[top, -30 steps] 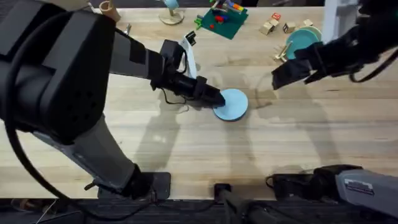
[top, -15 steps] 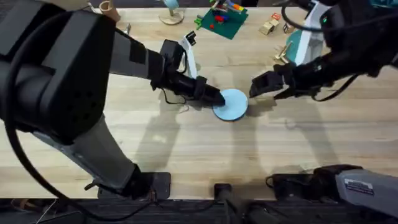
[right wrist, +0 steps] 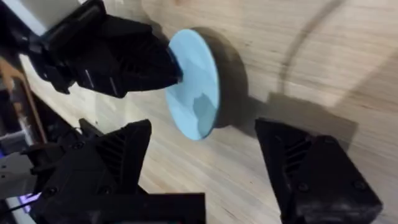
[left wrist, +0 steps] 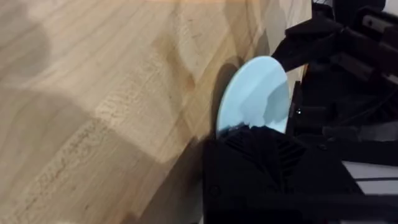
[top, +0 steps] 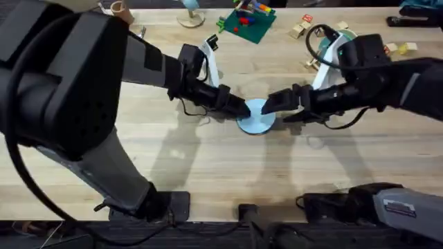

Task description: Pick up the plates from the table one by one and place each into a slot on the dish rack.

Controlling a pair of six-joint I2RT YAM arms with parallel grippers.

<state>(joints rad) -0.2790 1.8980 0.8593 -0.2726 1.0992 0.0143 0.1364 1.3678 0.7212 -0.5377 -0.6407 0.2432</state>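
Note:
The pale sky blue plate [top: 259, 116] is at the middle of the table [top: 208, 166], with my left gripper [top: 237, 109] shut on its left edge. In the left wrist view the plate [left wrist: 256, 92] is held about flat just above the wood. My right gripper [top: 271, 105] is open at the plate's right side. In the right wrist view its two fingers [right wrist: 118, 163] spread wide in front of the plate [right wrist: 196, 81], not touching it. The dish rack [top: 311, 63] sits at the far right, mostly hidden behind the right arm.
A green baseplate with coloured bricks [top: 246, 21] lies at the far edge, with small wooden blocks [top: 300, 29] to its right. A pale stand [top: 189, 15] and a tan cup [top: 122, 9] stand at the far left. Cables trail by the left gripper.
My right arm has swung left and down from the rack area to the plate's right edge. The left gripper and the plate have stayed put.

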